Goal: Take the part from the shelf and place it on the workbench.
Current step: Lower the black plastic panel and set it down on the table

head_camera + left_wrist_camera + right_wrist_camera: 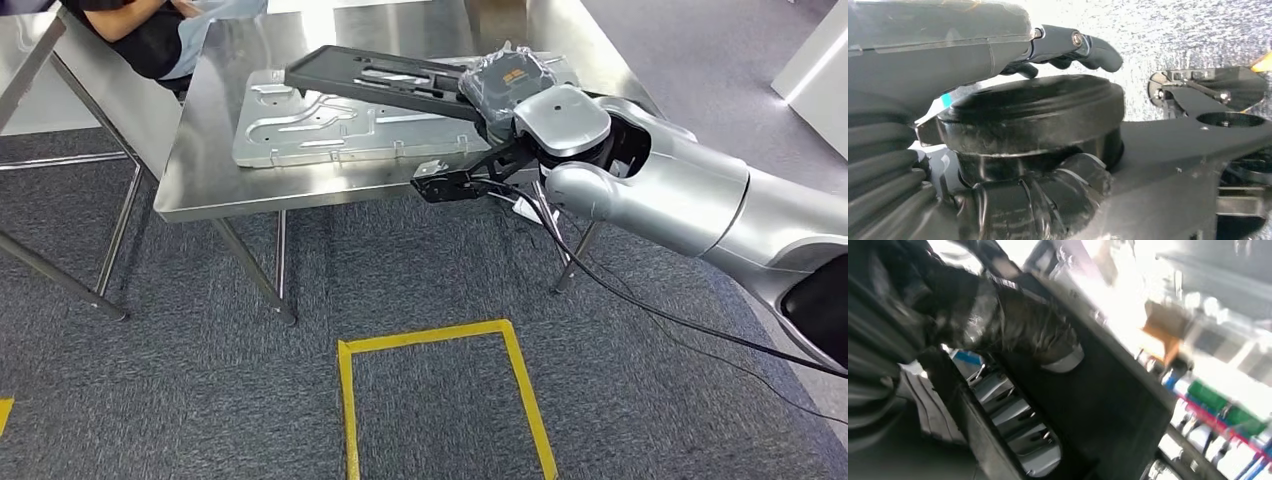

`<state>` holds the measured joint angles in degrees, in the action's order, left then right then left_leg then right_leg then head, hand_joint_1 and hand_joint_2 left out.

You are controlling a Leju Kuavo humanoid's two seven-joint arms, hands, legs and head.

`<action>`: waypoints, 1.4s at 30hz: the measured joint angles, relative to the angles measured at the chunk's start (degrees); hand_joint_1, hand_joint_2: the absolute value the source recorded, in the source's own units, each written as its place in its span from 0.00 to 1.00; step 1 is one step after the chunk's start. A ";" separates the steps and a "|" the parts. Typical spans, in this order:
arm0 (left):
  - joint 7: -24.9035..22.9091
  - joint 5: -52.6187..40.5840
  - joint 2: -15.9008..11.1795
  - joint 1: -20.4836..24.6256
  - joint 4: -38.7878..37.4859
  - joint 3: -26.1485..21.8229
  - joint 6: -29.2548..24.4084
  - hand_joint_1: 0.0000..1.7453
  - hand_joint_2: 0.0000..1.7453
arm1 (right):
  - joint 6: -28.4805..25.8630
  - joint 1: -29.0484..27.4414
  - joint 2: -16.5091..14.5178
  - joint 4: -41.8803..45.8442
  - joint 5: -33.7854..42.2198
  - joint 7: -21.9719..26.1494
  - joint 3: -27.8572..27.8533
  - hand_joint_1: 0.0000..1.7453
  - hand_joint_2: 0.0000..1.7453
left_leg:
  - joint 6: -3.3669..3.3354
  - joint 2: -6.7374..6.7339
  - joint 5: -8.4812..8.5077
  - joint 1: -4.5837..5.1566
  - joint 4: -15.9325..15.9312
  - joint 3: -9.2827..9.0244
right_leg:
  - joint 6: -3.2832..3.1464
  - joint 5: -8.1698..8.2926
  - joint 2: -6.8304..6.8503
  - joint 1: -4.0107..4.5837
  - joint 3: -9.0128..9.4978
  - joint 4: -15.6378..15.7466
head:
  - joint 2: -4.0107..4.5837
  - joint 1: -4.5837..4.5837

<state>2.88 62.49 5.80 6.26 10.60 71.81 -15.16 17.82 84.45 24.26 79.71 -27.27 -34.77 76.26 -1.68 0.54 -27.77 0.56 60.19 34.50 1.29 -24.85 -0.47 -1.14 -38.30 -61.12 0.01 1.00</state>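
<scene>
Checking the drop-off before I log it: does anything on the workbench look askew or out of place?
The black part is not lying flat: the right hand holds one end, and it slants above the grey metal panel on the workbench. Nothing looks spilled or damaged.

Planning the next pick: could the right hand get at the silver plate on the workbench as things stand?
Probably not: the right hand is gripping the black part, which hangs over the silver plate on the workbench.
</scene>
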 joint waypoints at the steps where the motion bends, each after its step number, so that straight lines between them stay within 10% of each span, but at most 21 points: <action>1: 0.03 0.00 -0.02 0.00 0.00 0.01 -0.03 0.00 1.00 | 0.02 -0.06 0.04 -0.07 -0.02 0.00 0.00 1.00 1.00 | 0.15 -0.03 -0.17 -0.01 -0.02 0.01 | -0.30 -0.07 -0.03 -0.10 0.11 0.04 | 0.00 0.02; 4: 0.04 0.00 -0.08 0.02 0.00 0.03 -0.07 0.00 1.00 | 0.11 -0.05 0.15 -0.22 -0.14 0.00 -0.02 1.00 1.00 | 1.15 -0.18 -2.22 -0.23 3.75 1.52 | -1.11 -0.37 0.00 -0.49 0.85 0.35 | -0.01 -0.16; 8: -0.04 -0.02 -0.08 0.24 0.00 0.10 -0.02 0.00 1.00 | 0.13 -0.26 0.03 -0.39 -0.25 0.00 0.01 1.00 1.00 | 1.97 -0.24 -4.53 -0.68 14.39 7.82 | -1.53 -1.12 0.35 -0.48 1.85 0.42 | 0.00 -0.28; 12: 0.04 -0.09 -0.09 0.25 0.00 0.19 0.16 0.00 1.00 | 0.10 -0.34 -0.43 -0.74 -1.11 0.06 0.02 1.00 1.00 | 0.48 -1.78 2.98 -0.04 3.63 3.95 | -1.27 -2.19 1.15 -0.22 3.75 0.79 | 0.00 -0.27; 18: 0.06 -0.07 -0.06 0.12 0.00 0.21 0.21 0.00 1.00 | -0.30 -0.43 -0.54 -1.31 -1.37 0.16 0.03 1.00 1.00 | -1.01 -1.93 3.53 0.29 -2.82 0.54 | 0.29 -3.05 2.07 0.12 4.36 1.23 | 0.00 -0.17; 23: -0.11 -0.01 0.02 0.10 0.00 0.23 0.04 0.00 1.00 | -0.56 -1.04 -0.42 -1.49 -1.37 0.20 0.02 1.00 1.00 | -1.75 -1.30 3.04 0.04 -3.54 -0.64 | 0.72 -6.95 0.57 0.00 -4.05 -12.44 | 0.00 -0.04; 28: -0.11 0.00 0.03 0.00 0.00 0.24 -0.07 0.00 1.00 | -0.37 -1.16 -0.19 -1.58 -1.36 0.19 0.02 1.00 1.00 | -0.70 -0.68 0.60 0.13 -1.34 -1.03 | 0.60 1.17 0.58 -0.17 -0.36 -0.51 | 0.00 -0.06; 34: 0.02 0.13 -0.04 0.05 0.00 0.26 -0.27 0.00 1.00 | 0.00 -1.22 0.08 -1.58 -1.36 -0.01 -0.07 1.00 1.00 | 0.85 -0.64 -1.61 0.22 1.88 0.18 | -1.08 0.38 0.35 -0.53 1.20 1.34 | 0.00 -0.30; 38: 0.06 0.40 -0.07 0.17 0.00 0.28 -0.60 0.00 1.00 | 0.23 -1.19 0.27 -1.53 -1.39 -0.16 -0.15 1.00 1.00 | 2.19 -0.66 -5.63 -0.59 14.39 7.29 | -1.53 -0.48 0.30 -0.68 2.43 1.45 | 0.01 -0.46; 40: 0.05 0.46 -0.07 0.28 0.00 0.28 -0.78 0.00 1.00 | 0.38 -1.19 0.38 -1.50 -1.38 -0.19 -0.16 1.00 1.00 | 2.16 -0.66 -2.78 -0.70 13.28 7.72 | -1.34 -1.13 0.19 -0.71 3.39 1.44 | 0.01 -0.47; 42: 0.03 0.49 -0.08 0.18 0.00 0.28 -0.87 0.00 1.00 | 0.44 -1.02 0.54 -1.43 -1.37 -0.22 -0.25 1.00 1.00 | 1.65 -0.63 2.14 -0.65 5.78 4.70 | -1.01 -1.81 0.08 -0.72 4.45 1.53 | 0.02 -0.45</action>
<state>2.91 62.98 5.73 6.45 10.60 72.08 -16.04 18.26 83.43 24.79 78.29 -28.63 -35.00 76.01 -0.03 -0.08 -25.62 -0.10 65.97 39.20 0.27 -26.66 -0.39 -1.86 -33.85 -59.59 0.02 0.55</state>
